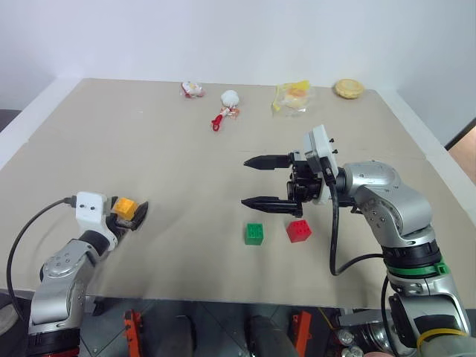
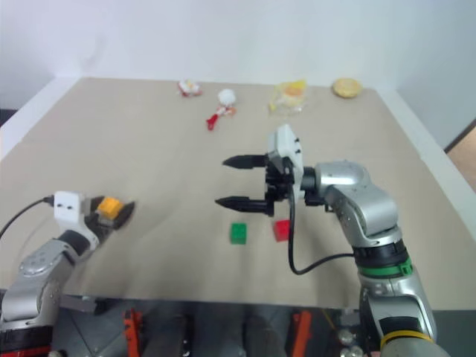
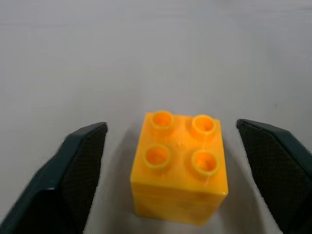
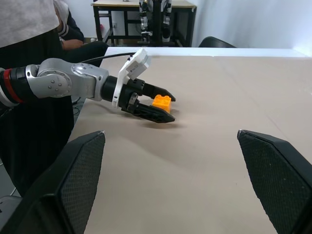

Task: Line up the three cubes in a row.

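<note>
A yellow-orange cube [image 1: 124, 206] sits studs-up on the table near the front left. My left gripper [image 1: 129, 211] lies level around it, one finger [image 3: 80, 161] on each side. In the left wrist view a gap shows between each finger and the cube [image 3: 180, 168], so the gripper is open. The green cube [image 1: 254, 233] and the red cube [image 1: 299, 230] stand side by side, a short gap apart, at the front middle. My right gripper [image 1: 245, 182] hovers open just above and behind them, pointing left, with nothing between its fingers.
The tan table [image 1: 149, 149] carries small wrapped snacks [image 1: 192, 89] [image 1: 229, 97], a red toy [image 1: 217, 123], a yellow packet [image 1: 291, 97] and a round bun [image 1: 348, 88] along its far edge. A person [image 4: 29, 19] stands beside the table on my left.
</note>
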Controlling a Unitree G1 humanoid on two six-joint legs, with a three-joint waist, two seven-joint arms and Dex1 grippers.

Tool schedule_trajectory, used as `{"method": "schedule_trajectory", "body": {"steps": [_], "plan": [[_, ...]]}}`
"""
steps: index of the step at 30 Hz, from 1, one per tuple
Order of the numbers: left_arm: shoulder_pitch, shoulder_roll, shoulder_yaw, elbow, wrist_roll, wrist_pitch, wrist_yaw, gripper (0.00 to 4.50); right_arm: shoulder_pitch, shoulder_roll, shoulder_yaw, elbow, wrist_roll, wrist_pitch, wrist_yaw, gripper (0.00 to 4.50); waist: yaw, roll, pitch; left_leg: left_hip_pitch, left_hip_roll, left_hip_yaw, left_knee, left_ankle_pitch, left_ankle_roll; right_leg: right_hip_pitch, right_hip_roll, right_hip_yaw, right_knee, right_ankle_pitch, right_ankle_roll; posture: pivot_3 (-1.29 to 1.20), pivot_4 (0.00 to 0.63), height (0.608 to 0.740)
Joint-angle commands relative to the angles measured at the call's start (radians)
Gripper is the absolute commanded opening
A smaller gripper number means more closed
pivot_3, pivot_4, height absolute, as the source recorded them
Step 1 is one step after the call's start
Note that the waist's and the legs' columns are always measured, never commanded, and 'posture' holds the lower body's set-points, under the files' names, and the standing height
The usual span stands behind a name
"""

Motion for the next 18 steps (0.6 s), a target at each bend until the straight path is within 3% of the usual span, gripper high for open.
{"method": "schedule_trajectory", "body": {"steps": [1, 6, 11, 18], "plan": [[-0.011, 0.017, 0.0, 0.0, 0.007, -0.033, -0.005, 2.97, -0.006, -0.01, -0.014, -0.034, 0.002, -0.003, -0.004, 4.5, 0.0, 0.0, 0.0, 0.0, 0.0, 0.0, 0.0, 0.0, 0.0, 0.0, 0.0, 0.0, 0.0, 0.0, 0.0, 0.0, 0.15, 0.74], [-0.017, 0.018, -0.012, 0.006, 0.007, -0.042, -0.002, 1.36, -0.01, -0.013, -0.016, -0.029, -0.001, -0.006, -0.005, 4.5, 0.0, 0.0, 0.0, 0.0, 0.0, 0.0, 0.0, 0.0, 0.0, 0.0, 0.0, 0.0, 0.0, 0.0, 0.0, 0.0, 0.15, 0.74], [-0.02, 0.024, -0.036, 0.006, 0.002, -0.045, -0.032, 1.37, -0.011, -0.018, -0.019, -0.027, -0.002, -0.008, 0.0, 4.5, 0.0, 0.0, 0.0, 0.0, 0.0, 0.0, 0.0, 0.0, 0.0, 0.0, 0.0, 0.0, 0.0, 0.0, 0.0, 0.0, 0.15, 0.74], [-0.047, 0.132, -0.211, -0.04, -0.058, -0.072, -0.379, 1.37, 0.057, -0.116, -0.078, -0.097, 0.051, 0.026, 0.048, 4.5, 0.003, 0.0, 0.0, -0.001, -0.001, 0.001, -0.001, 0.0, 0.0, 0.0, -0.002, 0.0, 0.0, -0.001, 0.0, 0.0, 0.15, 0.74]]}}
